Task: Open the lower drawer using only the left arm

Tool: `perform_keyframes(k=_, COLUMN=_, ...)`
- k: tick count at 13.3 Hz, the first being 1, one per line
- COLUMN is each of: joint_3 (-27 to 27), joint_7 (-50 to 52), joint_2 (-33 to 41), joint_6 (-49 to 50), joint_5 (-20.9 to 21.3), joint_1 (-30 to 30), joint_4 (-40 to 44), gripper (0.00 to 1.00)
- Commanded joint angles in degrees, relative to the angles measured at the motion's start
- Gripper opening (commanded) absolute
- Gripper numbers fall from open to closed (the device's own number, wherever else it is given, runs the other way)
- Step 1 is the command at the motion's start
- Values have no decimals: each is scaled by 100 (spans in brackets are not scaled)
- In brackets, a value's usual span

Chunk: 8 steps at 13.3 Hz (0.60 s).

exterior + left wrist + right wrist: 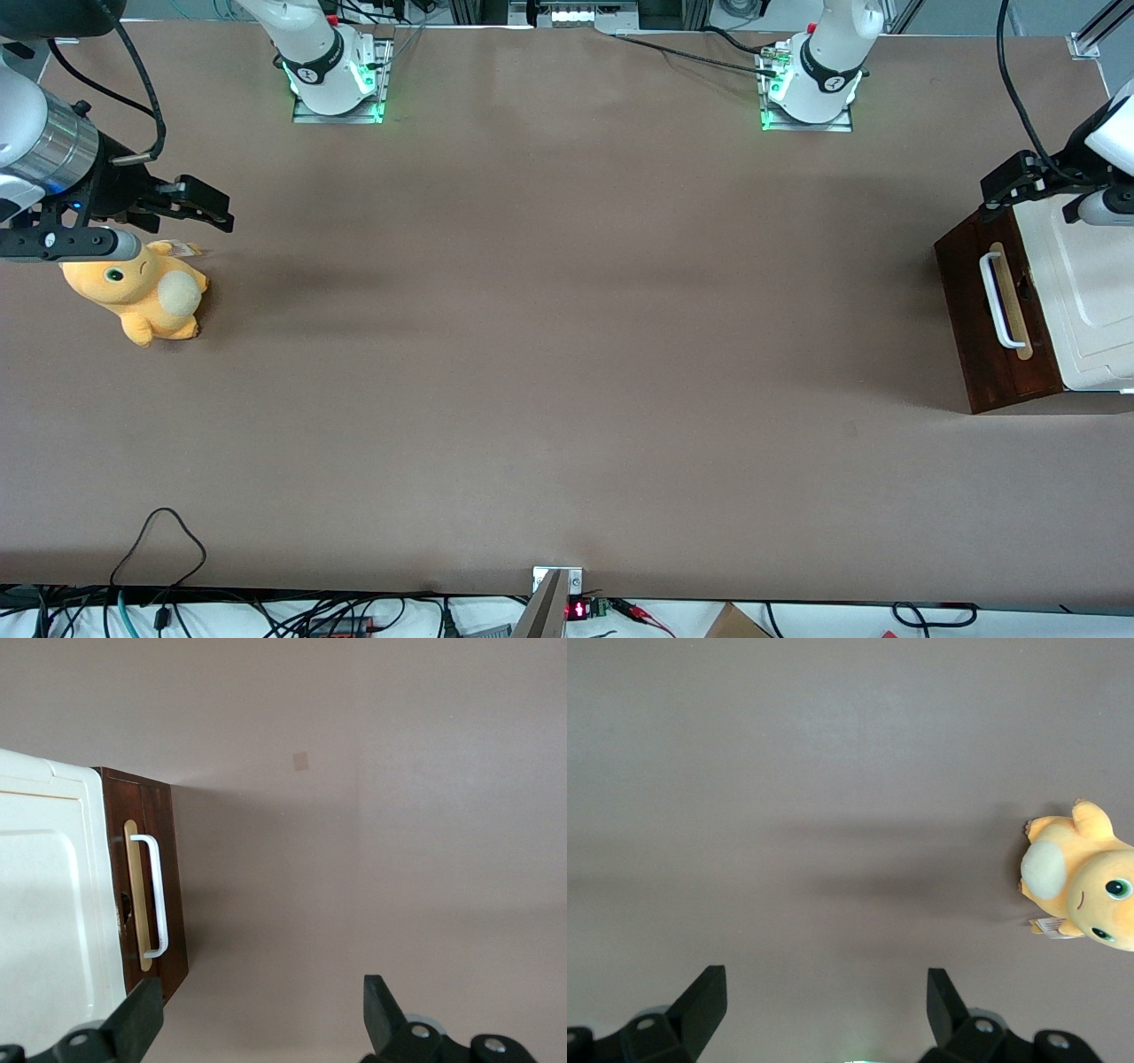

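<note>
Jaws [261,1019] spread wide above cabinet; lower drawer [997,323] closed.

Orange plush toy [142,292] on the brown table [549,354], toward the parked arm's end; cream-white cabinet top [1085,292].

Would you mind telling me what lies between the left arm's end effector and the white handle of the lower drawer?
Nothing: the wrist view shows the open end effector above the bare table, apart from the drawer's handle.

A robotics lab: two white arm bases [332,71] stood bolted to a brown-covered table [549,354], green lights glowing, with cables [159,611] tangled along its near edge.
</note>
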<state>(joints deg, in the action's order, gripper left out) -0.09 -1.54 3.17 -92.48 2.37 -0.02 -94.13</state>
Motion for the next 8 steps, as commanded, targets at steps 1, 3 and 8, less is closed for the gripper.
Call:
perform_keyframes(k=1, joint_3=-26, joint_7=-136, joint_2=-97, joint_6=230, joint_5=-141, joint_1=37, joint_4=228, gripper=100)
perform_keyframes(k=3, joint_3=-53, joint_7=-145, joint_2=-106, joint_6=257, joint_5=-80, joint_1=37, joint_4=237, gripper=100)
perform_keyframes(k=8, joint_3=-97, joint_7=-276, joint_2=-97, joint_6=397, joint_5=-35, joint_1=11, joint_4=264, gripper=100)
